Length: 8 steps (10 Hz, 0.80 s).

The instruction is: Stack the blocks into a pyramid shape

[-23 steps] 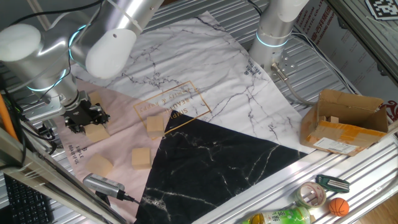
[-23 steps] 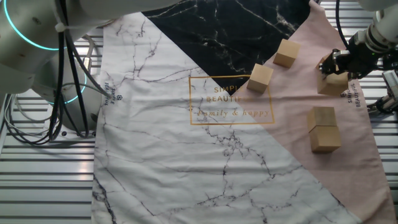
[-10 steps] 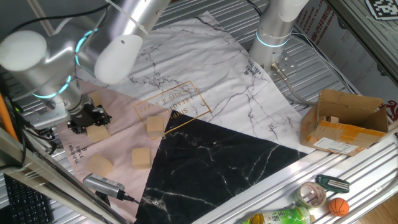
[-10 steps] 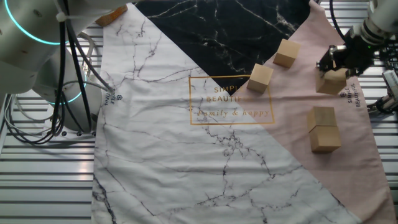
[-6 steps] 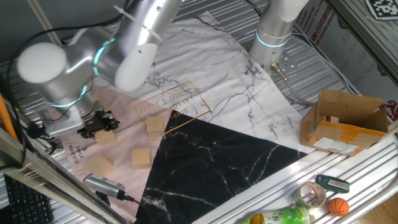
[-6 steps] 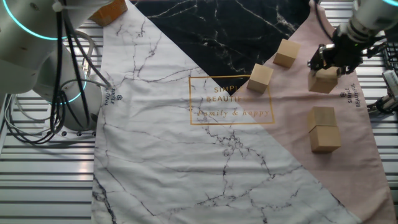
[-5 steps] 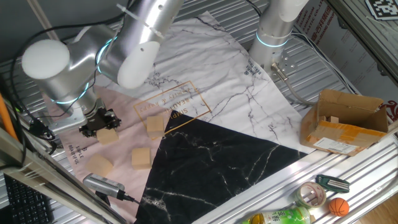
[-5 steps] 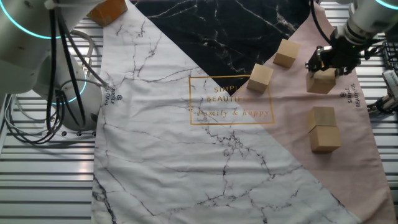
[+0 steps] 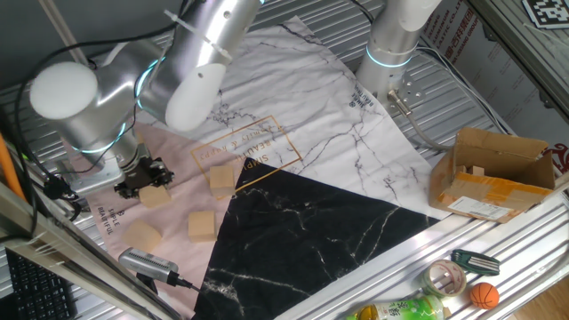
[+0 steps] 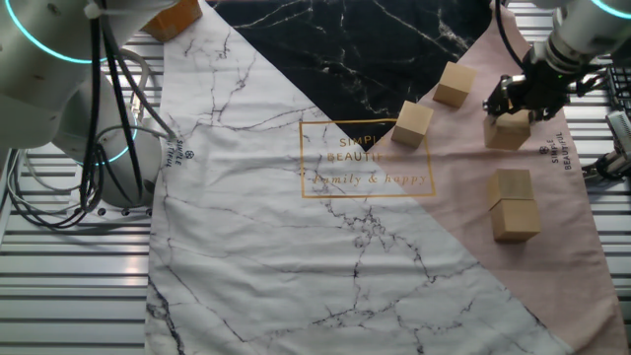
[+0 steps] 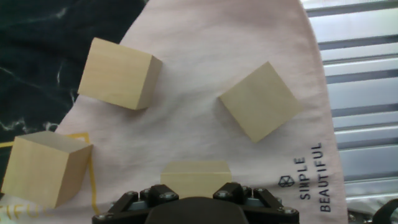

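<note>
Arm reached in from upper left of one fixed view, silver links bent down over the pink corner of the marbled cloth (image 9: 293, 133). Gripper (image 9: 145, 178) pointed downward, jaws narrowed onto a wooden block (image 9: 156, 196), gripped by its sides. In the hand view that held block (image 11: 196, 177) sat between the fingers at bottom centre, above the cloth.

Other blocks on the cloth:
- one (image 11: 259, 101) on pink beside the "SIMPLE BEAUTIFUL" print, turned diagonally; same as (image 9: 143, 236).
- one (image 11: 118, 73) at the pink/black border; (image 9: 202, 225).
- one (image 11: 43, 167) by the gold frame; (image 9: 221, 180).
- two more touching, side by side on the pink part (image 10: 515, 205), well apart from the gripper (image 10: 518, 96). Could not tell whether any were stacked.

Open cardboard box (image 9: 494, 173) stood off the cloth at right on the slatted table (image 9: 498, 89); a tan piece showed inside, kind not clear.
</note>
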Each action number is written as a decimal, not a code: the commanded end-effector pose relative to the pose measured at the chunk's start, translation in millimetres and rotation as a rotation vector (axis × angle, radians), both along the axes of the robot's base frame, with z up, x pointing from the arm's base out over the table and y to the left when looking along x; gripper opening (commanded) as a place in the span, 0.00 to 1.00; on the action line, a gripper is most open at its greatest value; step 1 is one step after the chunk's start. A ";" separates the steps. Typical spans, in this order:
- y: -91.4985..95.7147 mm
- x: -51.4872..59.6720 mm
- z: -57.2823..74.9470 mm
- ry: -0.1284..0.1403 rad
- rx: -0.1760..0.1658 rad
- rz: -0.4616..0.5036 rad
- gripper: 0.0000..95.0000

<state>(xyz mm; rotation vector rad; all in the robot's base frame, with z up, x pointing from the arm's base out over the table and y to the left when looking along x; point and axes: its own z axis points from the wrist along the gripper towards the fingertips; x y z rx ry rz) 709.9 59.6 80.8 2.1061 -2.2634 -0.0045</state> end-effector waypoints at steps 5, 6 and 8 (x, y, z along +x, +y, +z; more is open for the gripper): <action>-7.7 -9.5 -9.3 -0.022 -0.007 0.028 0.00; -8.2 -8.8 -10.7 -0.023 -0.008 0.034 0.00; -9.0 -7.5 -13.2 -0.023 -0.006 0.041 0.00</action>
